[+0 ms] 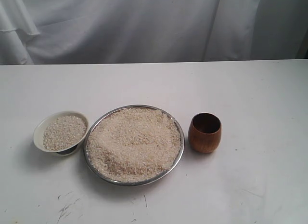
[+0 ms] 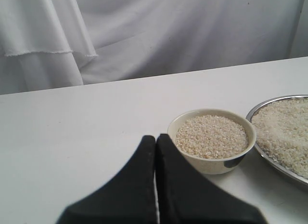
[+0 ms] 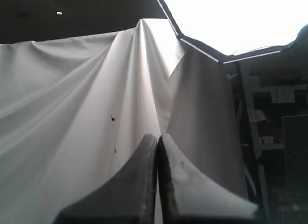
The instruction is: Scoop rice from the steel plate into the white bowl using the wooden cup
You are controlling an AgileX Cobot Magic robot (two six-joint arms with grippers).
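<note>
Rice (image 1: 134, 142) is heaped in the plate (image 1: 134, 183), lower middle of the exterior frame, piled pretty much up to the rim. The cup (image 1: 205, 133) stands upright and empty just right of the plate, not touching it as far as I can tell. The bowl (image 1: 36, 132) sits just left of the plate and is near full of rice itself.

Neither hand shows in the exterior view. The left hand (image 2: 155, 137) is pinched closed on nothing, low over the worktop (image 1: 240, 84) near the bowl. The right hand (image 3: 158, 136) is closed and empty too, and it points up at the white cloth (image 3: 72, 113), nowhere near the cup.

Stuff I'd worry about:
- The cup is round and smooth, so a sloppy grab could knock it over or let it twist.
- With the plate that full, digging in probably shoves grains over the rim.
- The bowl has little room, so a full cup likely overflows.
- The cup has to cross the whole plate to reach it.
</note>
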